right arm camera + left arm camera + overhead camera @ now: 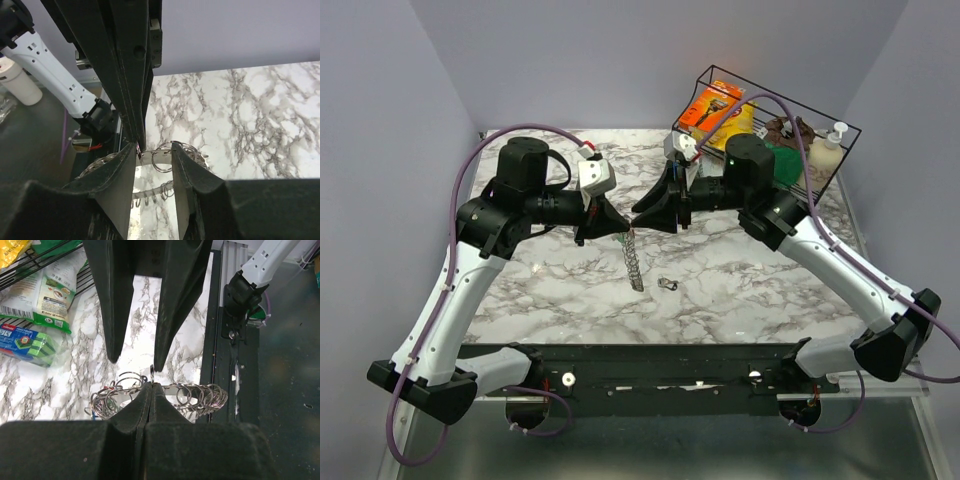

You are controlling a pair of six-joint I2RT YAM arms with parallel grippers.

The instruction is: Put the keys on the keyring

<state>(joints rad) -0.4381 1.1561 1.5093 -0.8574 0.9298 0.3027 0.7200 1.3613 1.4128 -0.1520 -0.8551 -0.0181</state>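
The keyring (633, 258) is a silver band strung with many small rings; it hangs from my left gripper (618, 228) well above the marble table (540, 290). In the left wrist view that gripper (151, 386) is shut on the band (200, 395), with rings fanning out to both sides. My right gripper (642, 208) faces it closely, and its fingers (175, 300) point at the band. In the right wrist view the right gripper (153, 145) is open, its tips either side of the band (157, 156). One small silver key (668, 285) lies on the table below.
A black wire basket (820, 120) at the back right holds an orange package (712, 108), a white pump bottle (830, 148) and a green item (782, 160). Snack packets and green sponges (35, 347) lie by it. The black base rail (660, 365) runs along the near edge.
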